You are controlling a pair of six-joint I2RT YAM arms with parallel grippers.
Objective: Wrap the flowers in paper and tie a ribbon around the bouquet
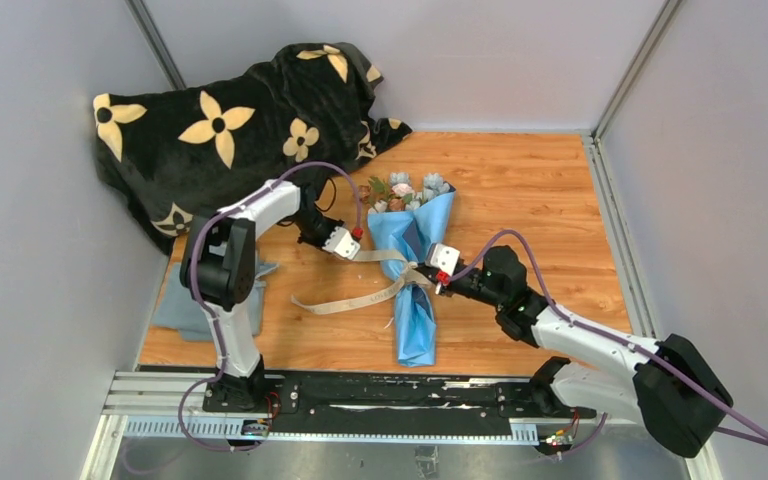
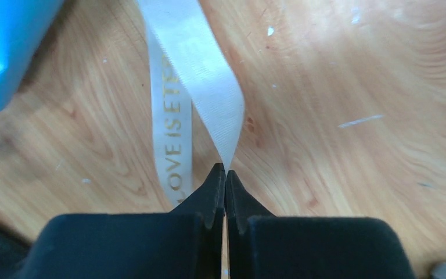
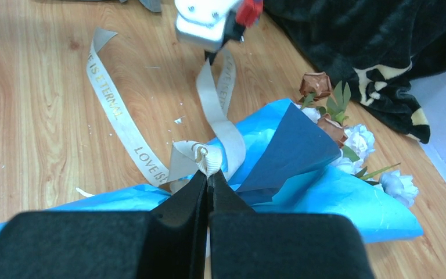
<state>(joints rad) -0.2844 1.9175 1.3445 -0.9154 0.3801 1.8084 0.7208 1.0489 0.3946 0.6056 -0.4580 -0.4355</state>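
The bouquet (image 1: 415, 270) lies on the wooden table, its flowers (image 1: 406, 191) pointing away from the arms and the blue paper (image 3: 302, 151) wrapped round the stems. The beige ribbon (image 1: 360, 295) crosses the cone's middle, with a long printed tail trailing left. My left gripper (image 1: 358, 250) is shut on a strand of ribbon (image 2: 209, 75) just left of the bouquet. My right gripper (image 1: 426, 281) is shut on the ribbon (image 3: 212, 160) at the knot on the cone's right side. The left gripper (image 3: 209, 55) shows at the top of the right wrist view.
A black blanket (image 1: 230, 130) with cream flower prints is heaped at the back left. A grey-blue cloth (image 1: 185, 310) lies behind the left arm's base. Grey walls close in the table on three sides.
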